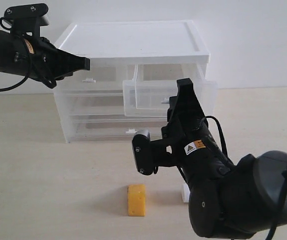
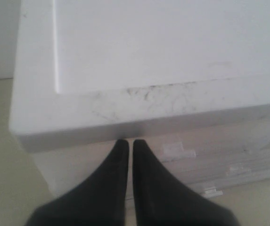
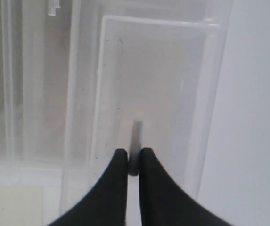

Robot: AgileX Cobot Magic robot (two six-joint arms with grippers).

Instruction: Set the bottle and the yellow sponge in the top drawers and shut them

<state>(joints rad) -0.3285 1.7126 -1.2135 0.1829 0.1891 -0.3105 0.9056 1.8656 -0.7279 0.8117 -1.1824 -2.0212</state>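
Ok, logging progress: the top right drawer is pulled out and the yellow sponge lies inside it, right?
No. The top right drawer is pulled out, but the yellow sponge lies on the table in front of it; the exterior view shows it.

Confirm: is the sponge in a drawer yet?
No, the sponge lies on the table in front of the chest, not inside it.

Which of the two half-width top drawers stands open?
The right translucent plastic top drawer, pulled out from the white-topped chest; the left top drawer sits flush, shut.
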